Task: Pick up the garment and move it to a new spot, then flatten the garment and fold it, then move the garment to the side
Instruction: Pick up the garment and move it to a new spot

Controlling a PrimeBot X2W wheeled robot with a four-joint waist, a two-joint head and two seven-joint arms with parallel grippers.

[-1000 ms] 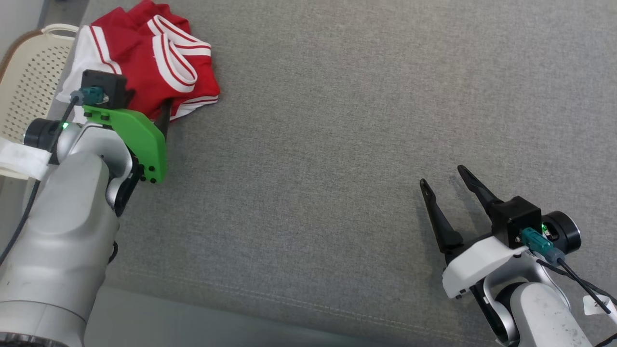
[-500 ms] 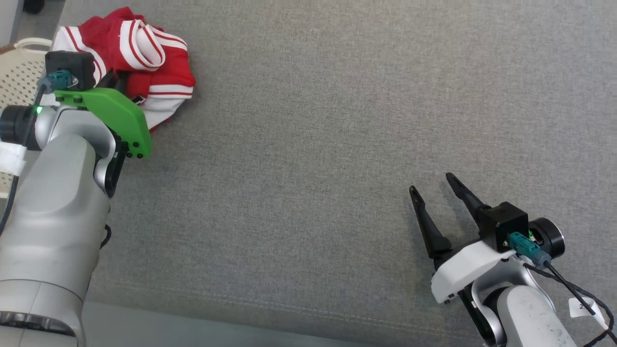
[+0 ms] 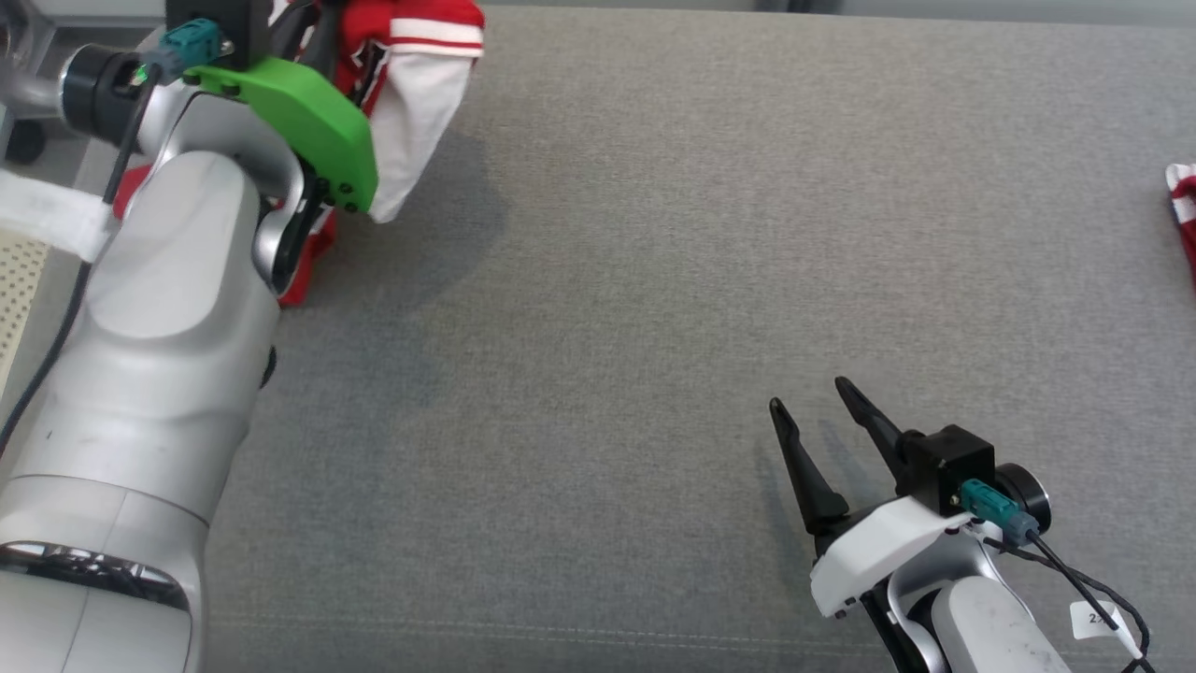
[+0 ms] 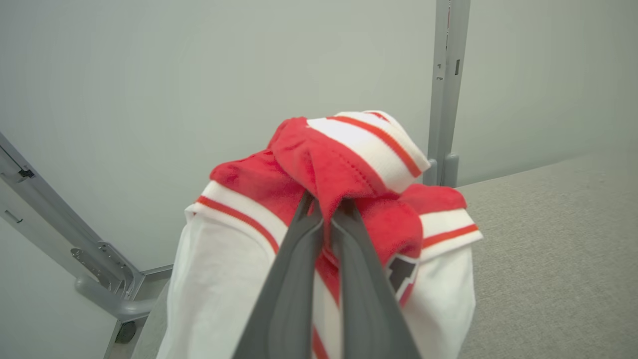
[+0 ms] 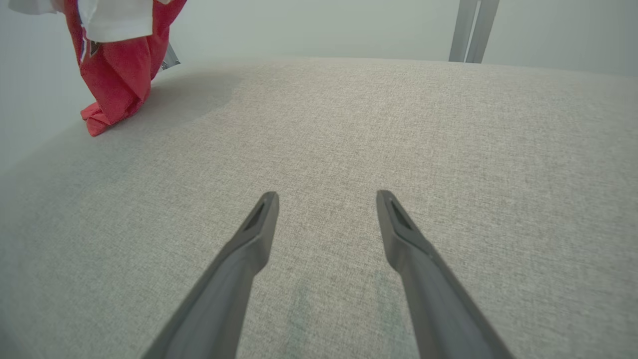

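Observation:
The garment [image 3: 411,103] is a red and white striped jersey. It hangs in the air at the far left of the grey table [image 3: 654,280], its lower end still touching the cloth surface. My left gripper [image 4: 326,207] is shut on a red fold near the top of the garment [image 4: 349,159]. In the right wrist view the garment [image 5: 117,65] dangles at the upper left. My right gripper [image 3: 811,404] stands open low over the table's near right part, its fingers [image 5: 259,224] spread with nothing between them.
A second red and white striped cloth [image 3: 1182,201] pokes in at the table's right edge. A pale perforated basket [image 3: 19,280] sits beside the left edge. Grey metal posts [image 4: 446,85] stand behind the table against a plain wall.
My left gripper shut on the garment and lifted it off the table, so it now hangs. The head camera shifted. The right gripper stayed open.

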